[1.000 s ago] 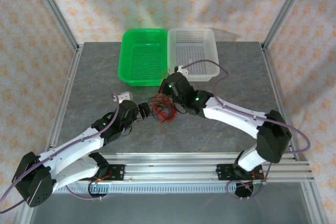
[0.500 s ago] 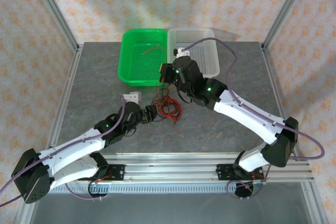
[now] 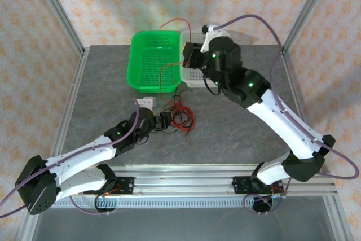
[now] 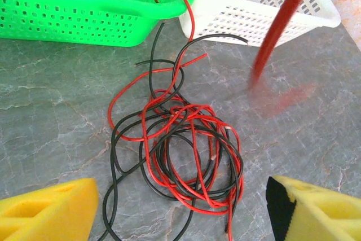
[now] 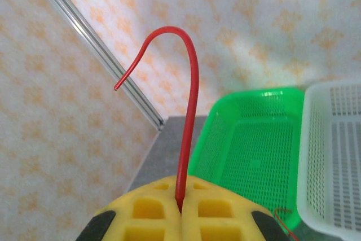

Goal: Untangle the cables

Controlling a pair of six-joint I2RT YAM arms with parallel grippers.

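Sprawling in a red-and-black knot on the table [image 3: 101, 94] just short of the green basket [image 3: 152, 60], the cables [image 4: 180, 150] lie between the spread, empty fingers of the left gripper [image 4: 180, 213], probably poised to pin the pile. The right gripper [image 5: 181, 204] hangs high beyond, clenched on one red cable [image 5: 192, 111], seemingly to draw it free.

The red cable [image 4: 280, 23] is a blurred streak running off the left wrist view's top edge; its gripped stretch hides between the right gripper's [image 5: 181, 202] closed pads
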